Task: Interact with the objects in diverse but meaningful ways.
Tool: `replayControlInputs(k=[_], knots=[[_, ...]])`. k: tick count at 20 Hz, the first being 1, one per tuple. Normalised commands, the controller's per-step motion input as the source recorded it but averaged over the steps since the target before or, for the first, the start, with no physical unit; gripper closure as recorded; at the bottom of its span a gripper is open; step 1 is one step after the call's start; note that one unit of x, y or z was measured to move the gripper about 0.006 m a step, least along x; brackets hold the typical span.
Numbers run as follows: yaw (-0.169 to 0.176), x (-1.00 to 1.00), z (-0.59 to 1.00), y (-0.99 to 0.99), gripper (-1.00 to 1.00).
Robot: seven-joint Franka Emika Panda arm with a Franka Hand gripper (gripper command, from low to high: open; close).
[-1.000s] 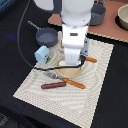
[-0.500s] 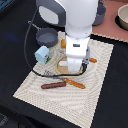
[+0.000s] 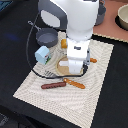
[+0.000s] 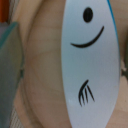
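Arm low over the round plate [image 3: 62, 66], silver fish [image 4: 92, 65] filling my wrist view.

Fish lies on the plate; the jaws are part open; a blind closing could skid it toward the sausage [image 3: 53, 85].

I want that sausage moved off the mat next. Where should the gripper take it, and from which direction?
Probably at its middle, coming straight down from above. The red-brown sausage lies flat on the striped mat, a long thin rod, so the fingers should close across its narrow width. The orange-handled knife sits close by one end, so the middle looks like the safer spot.
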Motion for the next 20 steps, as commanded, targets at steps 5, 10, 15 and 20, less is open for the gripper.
replayControlInputs(k=[5, 10, 15, 20], knots=[[0.034, 0.16, -0.10, -0.03, 1.00], [0.048, 0.23, 0.53, -0.02, 1.00], [0.045, 0.15, 1.00, 0.12, 1.00], [0.064, 0.01, 1.00, 0.33, 1.00]])
